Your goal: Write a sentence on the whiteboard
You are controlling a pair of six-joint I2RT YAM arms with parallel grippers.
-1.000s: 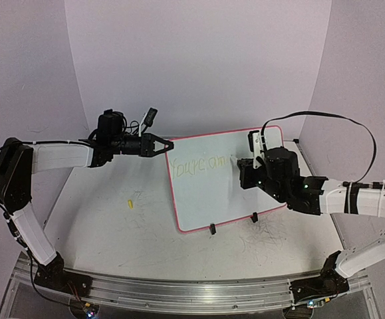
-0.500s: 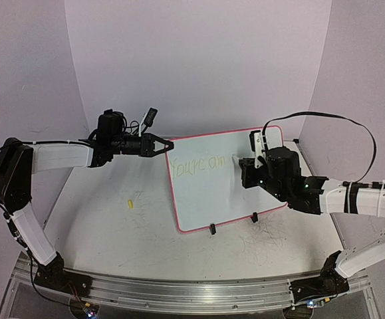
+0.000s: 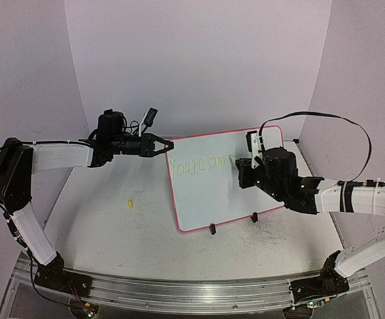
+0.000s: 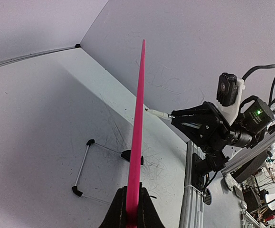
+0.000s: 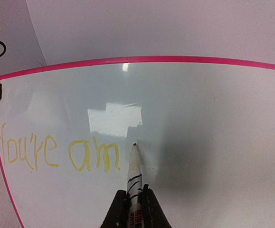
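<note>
Presently the whiteboard (image 3: pixel 225 193) lies across the far middle of the table (image 3: pixel 112 226), between the two arms, with its two black clip feet (image 3: pixel 213 229) on the near edge; it is raised, not resting flat. Left gripper (image 3: pixel 168 143): jaws closed tight on the board's pink border at the far left corner; the left wrist view shows that border edge-on, running straight out from between the fingers (image 4: pixel 119 213). Right gripper (image 5: pixel 133 197): jaws closed on a marker (image 5: pixel 135 166), white-barrelled with black bands, held over the board's upper middle. The sentence (image 5: pixel 56 153) is in yellow-green, reads "You're am", and runs along the upper left part of the board; the marker tip sits just right of the last letter, at the surface; actual contact cannot be confirmed. A small yellow piece (image 3: pixel 131 202) lies on the table left of the board, well apart from it; dark scribble marks (image 3: pixel 265 236) show on the table near the feet.
</note>
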